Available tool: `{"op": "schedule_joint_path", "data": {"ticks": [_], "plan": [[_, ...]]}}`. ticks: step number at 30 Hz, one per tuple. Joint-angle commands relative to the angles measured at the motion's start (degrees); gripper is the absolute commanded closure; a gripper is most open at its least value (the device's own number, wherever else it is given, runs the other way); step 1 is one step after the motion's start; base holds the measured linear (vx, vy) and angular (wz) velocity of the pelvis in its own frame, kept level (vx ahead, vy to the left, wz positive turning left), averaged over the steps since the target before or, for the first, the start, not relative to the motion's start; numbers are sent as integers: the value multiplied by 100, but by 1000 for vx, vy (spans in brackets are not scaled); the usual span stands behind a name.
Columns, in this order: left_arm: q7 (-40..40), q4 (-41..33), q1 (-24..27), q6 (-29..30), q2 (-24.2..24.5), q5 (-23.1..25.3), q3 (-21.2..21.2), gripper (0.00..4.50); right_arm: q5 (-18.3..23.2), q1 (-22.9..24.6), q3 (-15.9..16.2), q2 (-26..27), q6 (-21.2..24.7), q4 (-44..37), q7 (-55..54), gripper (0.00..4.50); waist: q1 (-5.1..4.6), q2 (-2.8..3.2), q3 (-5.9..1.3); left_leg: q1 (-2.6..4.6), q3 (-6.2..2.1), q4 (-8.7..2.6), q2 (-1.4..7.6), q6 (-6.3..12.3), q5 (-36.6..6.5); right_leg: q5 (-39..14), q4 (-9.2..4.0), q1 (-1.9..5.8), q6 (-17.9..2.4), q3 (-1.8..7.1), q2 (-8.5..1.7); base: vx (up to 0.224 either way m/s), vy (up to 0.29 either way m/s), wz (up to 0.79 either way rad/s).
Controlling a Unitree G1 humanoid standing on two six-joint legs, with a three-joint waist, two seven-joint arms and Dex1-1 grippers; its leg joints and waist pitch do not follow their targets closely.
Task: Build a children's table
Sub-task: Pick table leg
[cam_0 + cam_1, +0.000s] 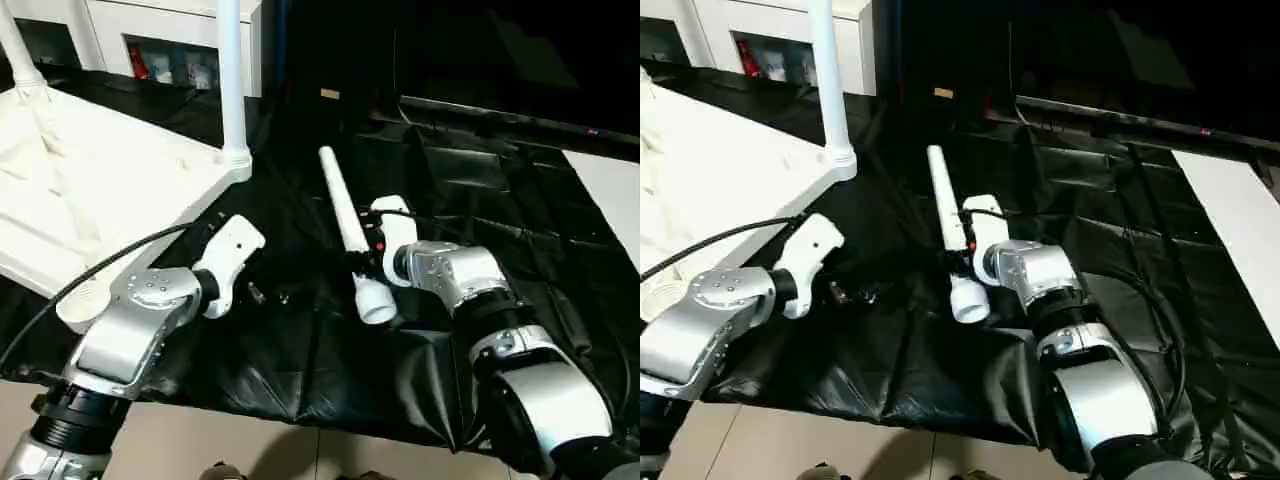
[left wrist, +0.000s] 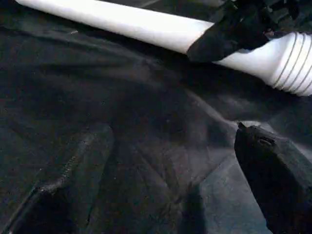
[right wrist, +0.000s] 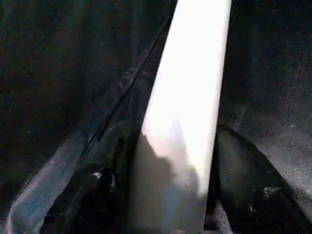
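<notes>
The children's table top (image 1: 90, 190) lies upside down at the left, with one white leg (image 1: 230, 70) standing in its right corner socket and another (image 1: 15, 50) at the far left. A loose leg (image 1: 345, 215) lies on the black sheet in the middle, its ribbed end toward me. My right gripper (image 1: 362, 262) is shut on this leg just behind the ribbed end, one black finger on each side of the tube (image 3: 190, 112). My left gripper (image 1: 262, 292) hovers open over the sheet to the leg's left, holding nothing; its finger (image 2: 273, 170) is clear of the tube.
A black sheet (image 1: 300, 350) covers the floor, with bare floor (image 1: 250, 445) along its near edge. A white cabinet (image 1: 160, 40) stands behind the table top. A white panel (image 1: 610, 200) lies at the right edge. A black cable (image 1: 90, 270) runs over my left forearm.
</notes>
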Motion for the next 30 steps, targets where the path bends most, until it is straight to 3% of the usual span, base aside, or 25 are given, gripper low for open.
{"op": "schedule_joint_path", "data": {"ticks": [1, 6, 14, 18, 25, 26, 30], "plan": [[12, -125, 20, 60, 23, -33, 74, 0, -23, 11, -43, -76, 62, 209, -61, 230, -2, 108, -388, 9, -19, -469, 198, -268, -648, -1179, -378, 323, -907, 320, -483, 0, 0, 0], [46, -137, -5, 57, 4, -41, 145, 0, -33, -46, -107, -74, -17, 297, -92, 261, 2, 105, -389, 8, -19, -471, 198, -279, -662, -1163, -378, 323, -924, 318, -484, 0, 0, 0], [113, -109, -28, 106, -56, -111, 229, 0, 57, -79, -232, -38, -235, 402, -140, 266, 2, 109, -399, 6, -19, -467, 193, -295, -671, -1130, -374, 325, -928, 317, -482, 0, 0, 0], [238, -86, -77, 174, -166, -148, 373, 0, 232, -18, -452, 31, -550, 225, -149, 267, 2, 94, -405, 6, -14, -461, 195, -274, -673, -1086, -371, 328, -929, 319, -485, 0, 0, 0], [797, -30, -116, -190, -513, -202, 781, 0, 492, 362, -736, 121, -660, -944, -309, 267, 24, 68, -427, -13, -9, -442, 189, -145, -282, -484, -320, 364, -932, 320, -457, 0, 0, 0], [826, -48, -120, -206, -564, -255, 842, 0, 564, 454, -769, 153, -631, -1207, -282, 267, 13, 94, -431, -6, -13, -449, 182, -125, -292, -490, -322, 357, -950, 310, -448, 0, 0, 0], [846, -83, -155, -210, -698, -386, 973, 0, 875, 725, -901, 257, -814, -1887, -25, 267, 23, 89, -409, 9, -8, -463, 190, -142, -550, -893, -377, 336, -855, 316, -464, 0, 0, 0]]}}
